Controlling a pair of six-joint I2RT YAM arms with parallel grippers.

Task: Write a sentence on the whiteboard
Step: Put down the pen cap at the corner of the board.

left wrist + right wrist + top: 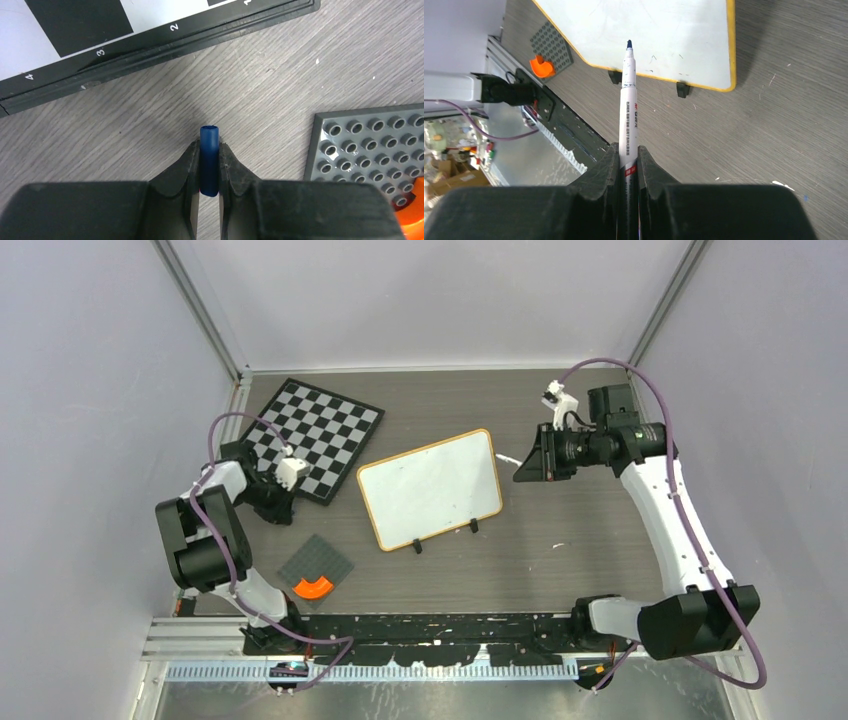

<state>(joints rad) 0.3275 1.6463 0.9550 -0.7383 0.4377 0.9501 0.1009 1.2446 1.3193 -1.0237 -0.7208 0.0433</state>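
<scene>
Wrist views settle what the overhead camera leaves vague. From above, the left end effector [275,502] is a dark lump at the chessboard's [318,437] near corner. Its own camera shows the fingers pressed onto a short blue tube [209,150], whose open end pokes out over bare wood grain. The right end effector [628,165] pinches a white marker [628,100] by its rear half. The dark blue tip is uncapped and points toward the whiteboard [430,488]. From above, the marker sits just off the board's right edge. In the right wrist view the tip overlaps the board's white face, and whether it touches cannot be told.

The whiteboard lies flat and askew in the middle of the worktop [560,540], between the two arms and just right of the chessboard. Its two black clip feet [417,546] are on the near edge. Faint grey specks dot its surface.

The worktop is grey-brown wood grain with small white flecks, closed in by pale lilac walls and aluminium rails.

A grey studded plate [316,565] lies near the left arm's base, with a curved orange piece [314,587] at its near corner. Both are well apart from the whiteboard.
</scene>
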